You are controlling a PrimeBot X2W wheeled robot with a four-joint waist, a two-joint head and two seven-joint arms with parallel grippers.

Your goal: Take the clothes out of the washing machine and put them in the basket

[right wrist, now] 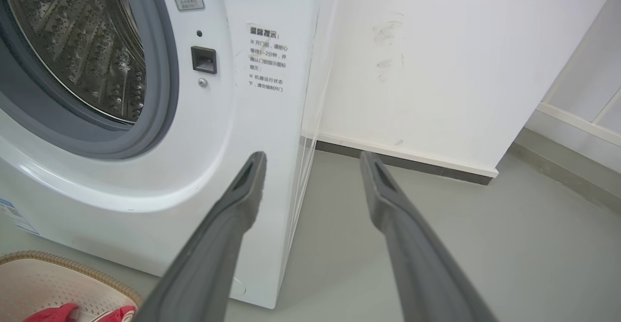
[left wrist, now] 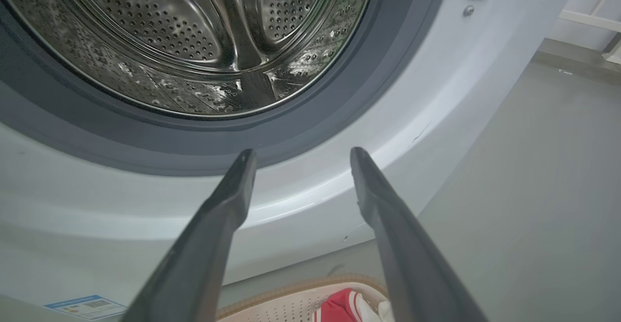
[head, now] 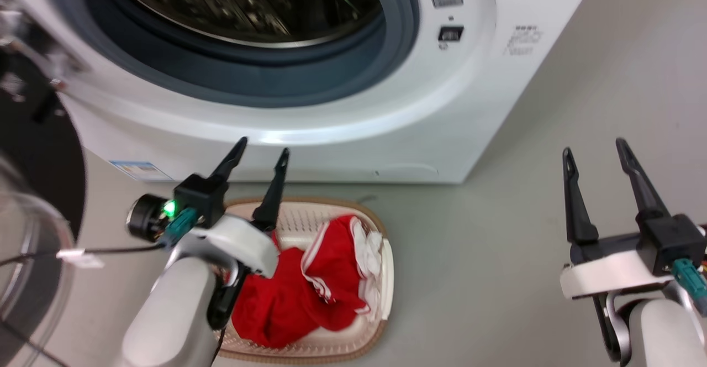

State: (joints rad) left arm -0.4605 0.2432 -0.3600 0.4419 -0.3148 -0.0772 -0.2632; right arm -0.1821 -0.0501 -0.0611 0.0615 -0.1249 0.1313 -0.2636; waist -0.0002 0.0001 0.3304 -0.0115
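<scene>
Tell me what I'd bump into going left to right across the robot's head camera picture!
Open glass door → left hand → basket with the red clothes inside → right hand.

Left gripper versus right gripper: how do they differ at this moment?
The left gripper hangs above the basket; the right gripper hangs over bare floor. The left gripper points at the washing machine's drum, the right gripper at the machine's right front edge. Both are open and empty.
</scene>
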